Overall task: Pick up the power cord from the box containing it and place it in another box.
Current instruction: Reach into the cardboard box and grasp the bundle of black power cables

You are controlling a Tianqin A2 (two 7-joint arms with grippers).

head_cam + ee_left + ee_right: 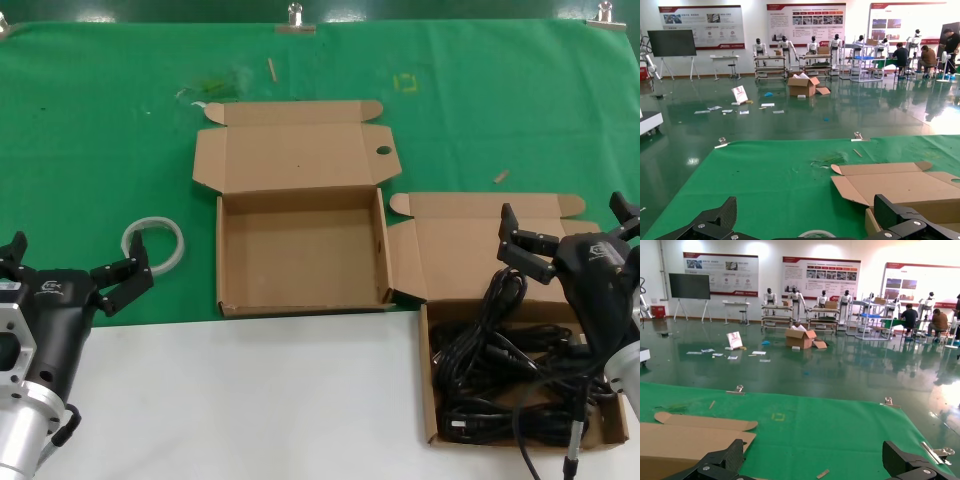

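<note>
The power cord (500, 350) lies as a tangle of black cable loops in the right-hand cardboard box (428, 385), whose lid (460, 250) has wing flaps. One loop (505, 288) rises just below my right gripper (565, 215). That gripper is open and empty, over the box's back edge; in the right wrist view (815, 460) nothing lies between its fingers. The other box (300, 250) stands open and empty in the middle, its plain lid (295, 155) laid back with a small round hole (384, 150). My left gripper (80, 258) is open, parked at the left.
A clear tape ring (153, 243) lies on the green cloth between my left gripper and the middle box; it also shows in the left wrist view (816, 233). Small scraps (500, 177) lie on the cloth behind the boxes. The near table strip (250, 400) is white.
</note>
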